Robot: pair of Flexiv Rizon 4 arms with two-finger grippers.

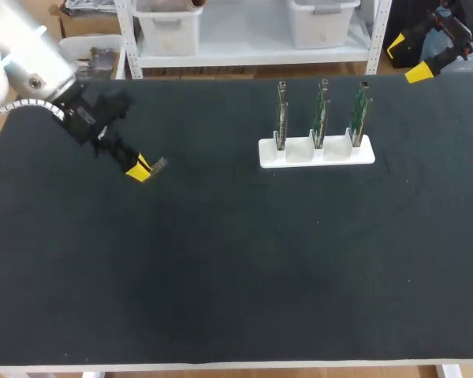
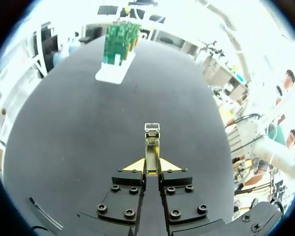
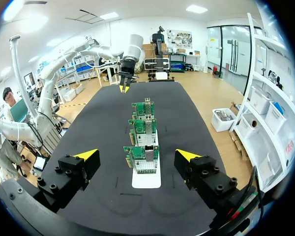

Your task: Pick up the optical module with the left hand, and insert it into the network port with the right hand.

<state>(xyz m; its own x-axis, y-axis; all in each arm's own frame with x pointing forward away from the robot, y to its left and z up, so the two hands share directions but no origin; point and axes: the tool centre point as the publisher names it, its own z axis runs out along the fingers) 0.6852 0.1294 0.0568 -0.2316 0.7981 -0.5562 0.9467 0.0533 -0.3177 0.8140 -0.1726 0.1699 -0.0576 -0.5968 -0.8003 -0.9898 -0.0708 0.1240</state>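
Module is pinched in left gripper by its tail end, at the table's left side, well apart from the network cards. Right gripper is spread wide, empty, facing the cards. Risk: shallow grip, so handover could twist it or drop it.

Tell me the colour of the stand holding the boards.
The stand is white, clearest in the head view.
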